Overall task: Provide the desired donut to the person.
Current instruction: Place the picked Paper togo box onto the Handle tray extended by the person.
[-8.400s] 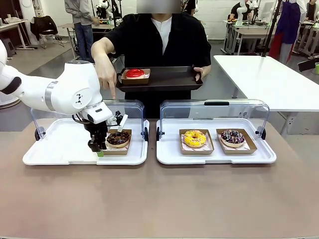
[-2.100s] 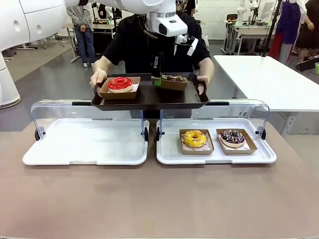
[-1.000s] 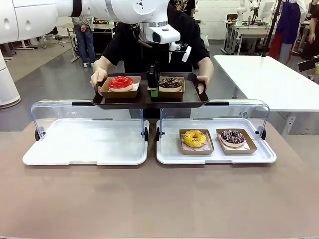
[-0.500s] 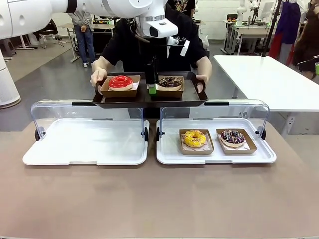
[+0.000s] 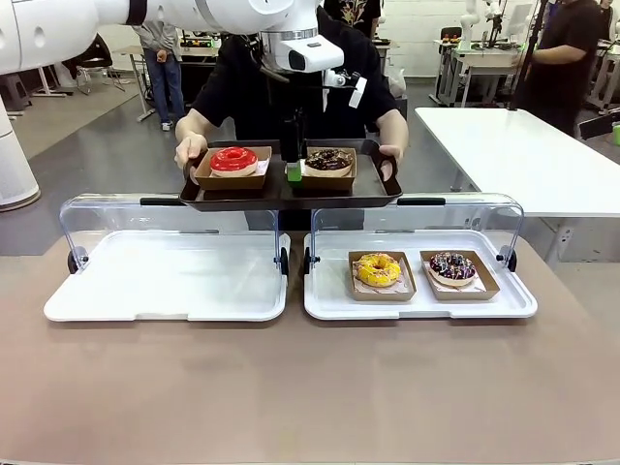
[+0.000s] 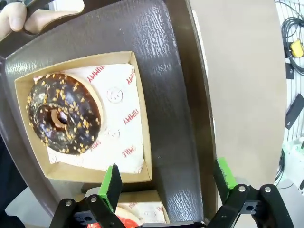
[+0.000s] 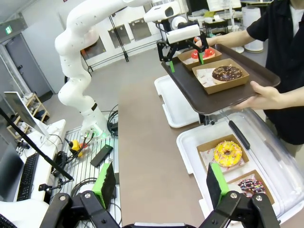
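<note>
Overhead, the left pincer [image 5: 294, 167] hung with its green-padded fingers spread wide and gripping nothing, poised over the dark tray [image 5: 288, 193] that the person [image 5: 291, 68] held in both hands beyond the far edge of the tabletop [image 5: 310, 387]. On that tray the chocolate donut [image 5: 329, 158], sprinkled with nut crumbs, sat in its brown cardboard box [image 5: 329, 170] toward the tray's right end, just beside the pincer's lowered finger; from the left wrist camera one pad [image 6: 112, 186] stood at the box's rim while the other was clear over the tray's edge. A red donut [image 5: 233, 159] in its own box occupied the tray's left end. The person's thumb [image 6: 19, 16] curled over the tray rim near the chocolate donut's corner. On the tabletop, two white display cases stood side by side near the far edge, their clear lids raised: the left case [image 5: 165, 281] held nothing, the right case [image 5: 419, 281] held a yellow donut [image 5: 378, 268] and, to its right, a dark sprinkled donut [image 5: 452, 264], each in a box. The raised lids stood between the cases and the tray. The right pincer [image 7: 159, 183] hovered with fingers apart and nothing between them, high up at the far right, well apart from the tray.
</note>
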You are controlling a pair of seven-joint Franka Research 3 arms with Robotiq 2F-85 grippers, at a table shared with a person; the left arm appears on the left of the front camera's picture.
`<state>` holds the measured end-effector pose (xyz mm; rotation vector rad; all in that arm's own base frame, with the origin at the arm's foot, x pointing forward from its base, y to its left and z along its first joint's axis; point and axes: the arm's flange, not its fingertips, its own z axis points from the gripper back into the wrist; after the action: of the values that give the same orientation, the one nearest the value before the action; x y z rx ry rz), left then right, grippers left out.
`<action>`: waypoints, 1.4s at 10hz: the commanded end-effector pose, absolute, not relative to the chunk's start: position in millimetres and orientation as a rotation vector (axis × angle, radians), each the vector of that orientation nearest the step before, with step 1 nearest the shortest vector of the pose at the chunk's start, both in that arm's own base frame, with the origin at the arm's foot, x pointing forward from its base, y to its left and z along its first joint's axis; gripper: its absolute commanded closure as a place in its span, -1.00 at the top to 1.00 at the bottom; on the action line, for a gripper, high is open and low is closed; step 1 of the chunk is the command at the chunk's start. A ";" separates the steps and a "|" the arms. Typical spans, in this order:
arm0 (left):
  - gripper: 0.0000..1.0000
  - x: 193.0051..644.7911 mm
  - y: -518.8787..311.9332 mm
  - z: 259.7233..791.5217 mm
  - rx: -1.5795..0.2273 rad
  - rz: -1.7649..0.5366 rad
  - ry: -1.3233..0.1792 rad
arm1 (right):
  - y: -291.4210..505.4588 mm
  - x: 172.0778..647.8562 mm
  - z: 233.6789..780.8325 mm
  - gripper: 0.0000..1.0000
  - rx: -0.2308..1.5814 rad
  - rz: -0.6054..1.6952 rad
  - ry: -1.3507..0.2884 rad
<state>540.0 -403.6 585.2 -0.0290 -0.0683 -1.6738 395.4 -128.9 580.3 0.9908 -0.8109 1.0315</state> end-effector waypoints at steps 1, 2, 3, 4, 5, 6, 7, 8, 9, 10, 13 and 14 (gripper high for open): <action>1.00 520.6 -367.0 605.7 -0.085 -1.655 -0.028 | -128.4 395.2 581.7 1.00 1.000 1.033 -0.826; 1.00 502.9 -336.8 622.8 -0.102 -1.649 -0.050 | -128.4 395.2 581.7 1.00 1.000 1.033 -0.826; 1.00 480.6 -312.3 631.7 -0.106 -1.686 -0.056 | -128.4 395.2 581.7 1.00 1.000 1.033 -0.826; 1.00 462.0 -285.1 638.2 -0.107 -1.695 -0.066 | -128.4 395.2 581.7 1.00 1.000 1.033 -0.826; 1.00 447.8 -252.4 643.8 -0.094 -1.677 -0.095 | -128.4 395.2 581.7 1.00 1.000 1.033 -0.826; 1.00 440.4 -207.6 648.8 -0.103 -1.671 -0.161 | -128.4 395.2 581.7 1.00 1.000 1.033 -0.826; 1.00 438.1 -173.2 646.4 -0.118 -1.658 -0.214 | -128.4 395.2 581.7 1.00 1.000 1.033 -0.826; 1.00 436.1 -146.8 640.2 -0.120 -1.624 -0.236 | -128.4 395.2 581.7 1.00 1.000 1.033 -0.826; 1.00 435.0 -125.3 631.5 -0.129 -1.584 -0.257 | -128.4 395.2 581.7 1.00 1.000 1.033 -0.826; 1.00 435.7 -106.3 625.8 -0.144 -1.564 -0.271 | -128.4 395.2 581.7 1.00 1.000 1.033 -0.826; 1.00 428.4 -89.0 609.4 -0.156 -1.584 -0.280 | -128.4 395.2 581.7 1.00 1.000 1.033 -0.826; 1.00 434.1 -91.9 607.1 -0.167 -1.609 -0.267 | -128.4 395.2 581.7 1.00 1.000 1.033 -0.826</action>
<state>434.3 -89.6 608.9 -0.1446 -0.2361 -1.5635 395.3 -129.2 580.1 0.9908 -0.8110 1.0305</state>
